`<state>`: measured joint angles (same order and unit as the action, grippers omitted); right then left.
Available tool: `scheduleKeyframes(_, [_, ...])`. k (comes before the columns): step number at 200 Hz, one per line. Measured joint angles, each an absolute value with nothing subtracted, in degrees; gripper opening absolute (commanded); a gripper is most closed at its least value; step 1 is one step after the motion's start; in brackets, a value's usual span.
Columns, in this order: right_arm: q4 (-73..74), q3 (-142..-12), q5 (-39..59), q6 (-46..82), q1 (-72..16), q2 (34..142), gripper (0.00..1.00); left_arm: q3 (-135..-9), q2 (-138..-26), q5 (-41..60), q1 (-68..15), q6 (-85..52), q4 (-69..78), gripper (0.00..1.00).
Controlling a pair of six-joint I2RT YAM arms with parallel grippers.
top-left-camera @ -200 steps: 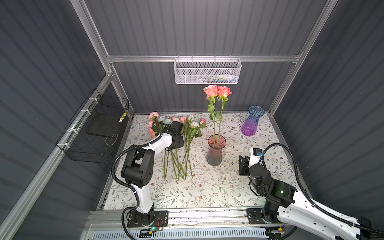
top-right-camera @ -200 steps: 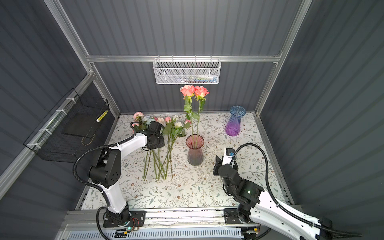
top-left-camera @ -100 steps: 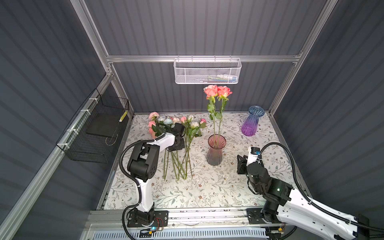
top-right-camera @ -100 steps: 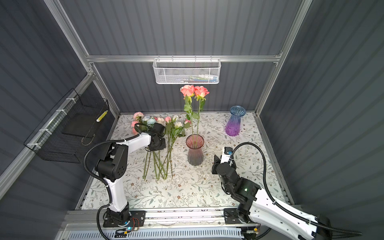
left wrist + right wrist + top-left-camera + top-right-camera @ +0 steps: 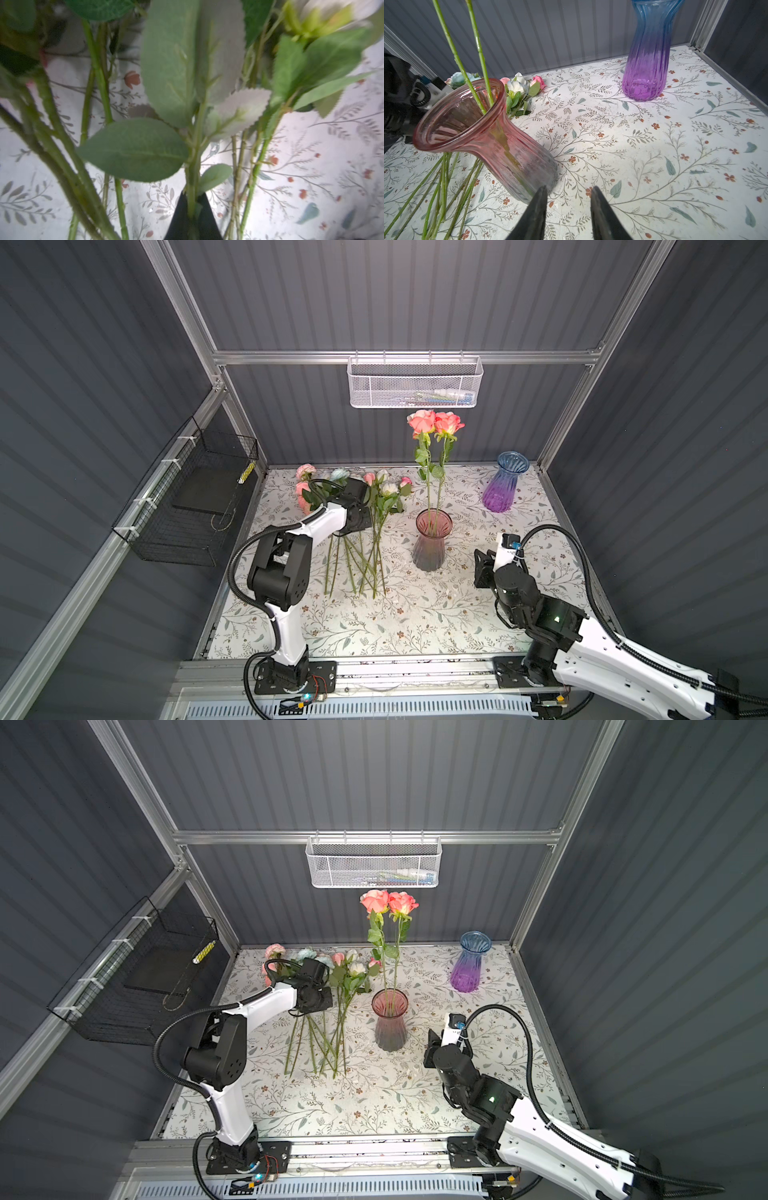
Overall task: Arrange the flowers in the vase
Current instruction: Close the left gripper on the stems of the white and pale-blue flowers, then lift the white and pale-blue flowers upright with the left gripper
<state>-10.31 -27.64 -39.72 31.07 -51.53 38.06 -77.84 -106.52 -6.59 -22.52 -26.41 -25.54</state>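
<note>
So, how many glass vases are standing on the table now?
2. The pink vase stands in the middle, holding two coral roses; the blue-purple vase stands by the far right corner, without flowers. None seems hidden.

Robot test cell in a lab, not a home. Closed booth with an aluminium extrusion frame (image 5: 291, 357) and grey ribbed wall panels (image 5: 395, 294). Left arm (image 5: 286, 564) and right arm (image 5: 540, 614) are bolted to a front rail (image 5: 415, 672). The floral liner on the desk (image 5: 415, 614), fake flowers (image 5: 384, 489) and pink vase (image 5: 430, 547) look like staged props. White mesh basket (image 5: 415, 385) and black wire basket (image 5: 187, 510) hang off the frame.
</note>
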Motion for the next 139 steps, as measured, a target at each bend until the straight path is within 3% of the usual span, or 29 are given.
scheduleKeyframes(52, [-10.31,-27.64,-39.11,31.07,-51.53,37.36,0.38,-70.02,-92.42,-6.5,-22.52,-23.99,-14.09,0.01])
scheduleKeyframes(139, [-11.4,-28.01,-37.89,31.0,-51.53,35.99,0.41,-64.18,-87.99,2.55,-22.52,-21.63,-1.02,0.0])
